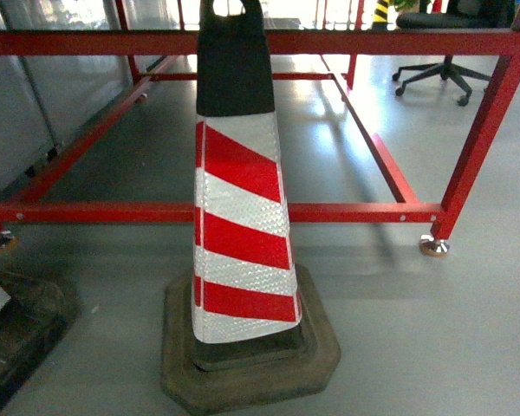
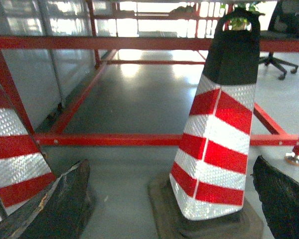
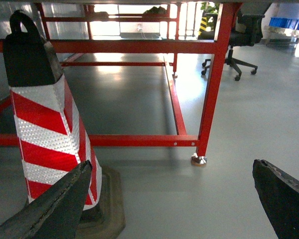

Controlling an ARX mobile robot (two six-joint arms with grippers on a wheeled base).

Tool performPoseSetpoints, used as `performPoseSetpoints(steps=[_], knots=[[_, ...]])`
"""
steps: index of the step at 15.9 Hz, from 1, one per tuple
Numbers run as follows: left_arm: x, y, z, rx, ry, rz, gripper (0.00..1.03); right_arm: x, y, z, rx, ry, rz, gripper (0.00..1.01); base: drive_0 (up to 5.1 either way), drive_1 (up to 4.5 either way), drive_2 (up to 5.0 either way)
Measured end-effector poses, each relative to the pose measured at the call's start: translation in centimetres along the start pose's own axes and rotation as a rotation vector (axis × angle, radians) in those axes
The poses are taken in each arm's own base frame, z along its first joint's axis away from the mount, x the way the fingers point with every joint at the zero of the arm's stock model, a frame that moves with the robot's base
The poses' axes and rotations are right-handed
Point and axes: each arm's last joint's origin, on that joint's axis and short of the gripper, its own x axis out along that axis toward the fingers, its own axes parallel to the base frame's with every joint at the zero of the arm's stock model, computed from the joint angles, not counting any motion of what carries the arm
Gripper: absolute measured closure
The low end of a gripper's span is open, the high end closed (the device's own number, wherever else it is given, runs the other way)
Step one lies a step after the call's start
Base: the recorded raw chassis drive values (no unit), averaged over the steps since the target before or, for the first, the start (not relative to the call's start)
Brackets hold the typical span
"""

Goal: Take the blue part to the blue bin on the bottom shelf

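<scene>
Blue part, bin and shelf are out of view — only two striped cones (image 1: 243, 199) before a red frame (image 1: 347, 211) on grey floor (image 1: 433, 347). Both grippers' fingers (image 2: 65, 204) (image 3: 55, 209) stand spread apart, holding nothing.

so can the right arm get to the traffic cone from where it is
Probably yes: the right gripper is open, the traffic cone stands just left of its left finger, and only bare floor lies between.

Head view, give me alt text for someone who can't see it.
A red-and-white striped cone with a black top stands on a dark rubber base on grey floor, directly in front of the camera. Behind it runs a red frame, with an office chair at far right. No pincer, shelf or bin shows here.
</scene>
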Motion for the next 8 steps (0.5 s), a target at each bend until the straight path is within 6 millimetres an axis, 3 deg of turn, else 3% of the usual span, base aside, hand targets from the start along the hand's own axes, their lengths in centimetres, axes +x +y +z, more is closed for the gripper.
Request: performPoseSetpoints(steps=[8], knots=[[0.00,0.00,0.01,0.000,-0.001,-0.001,0.05,0.00,0.00,0.02,0.003,-0.002,0.000,0.03,0.0,0.00,0.0]])
